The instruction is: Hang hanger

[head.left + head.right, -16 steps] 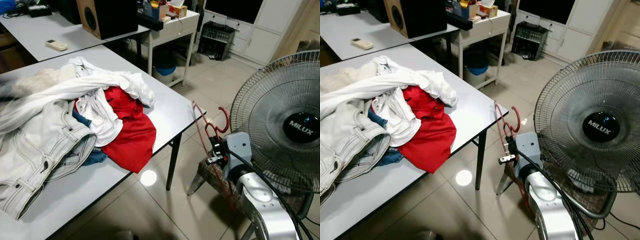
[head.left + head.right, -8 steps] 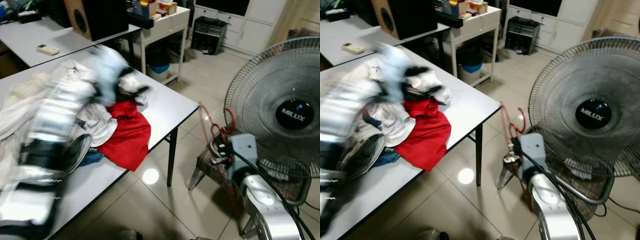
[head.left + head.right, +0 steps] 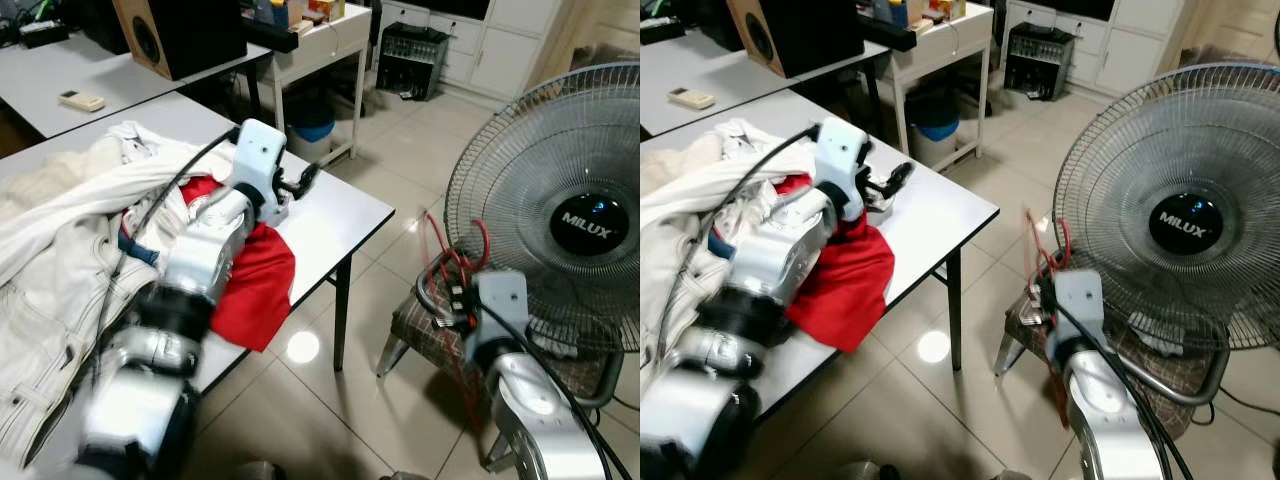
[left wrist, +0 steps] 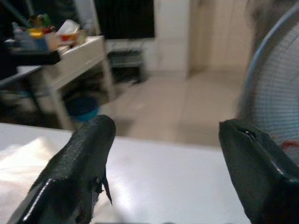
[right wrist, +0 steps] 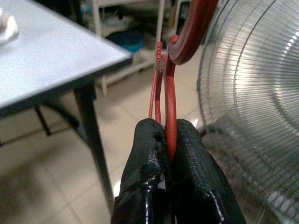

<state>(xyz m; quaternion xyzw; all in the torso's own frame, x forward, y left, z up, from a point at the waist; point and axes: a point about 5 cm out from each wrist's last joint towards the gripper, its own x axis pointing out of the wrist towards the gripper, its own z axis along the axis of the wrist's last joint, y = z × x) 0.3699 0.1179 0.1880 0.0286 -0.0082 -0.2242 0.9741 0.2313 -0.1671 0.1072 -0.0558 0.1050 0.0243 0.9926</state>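
Right gripper (image 5: 169,140) pinches the thin red plastic hanger (image 5: 169,88) off the grey table (image 3: 345,215) corner, while left gripper (image 4: 163,154), jaws spread, is down at the tabletop, apparently seeking a garment next.

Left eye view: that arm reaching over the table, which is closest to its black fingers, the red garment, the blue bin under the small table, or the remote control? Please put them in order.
From the left gripper:
1. Red garment, on the table just beneath and behind the fingers.
2. Blue bin, on the floor beyond the table's edge.
3. Remote control, on the far grey table, to the robot's left.
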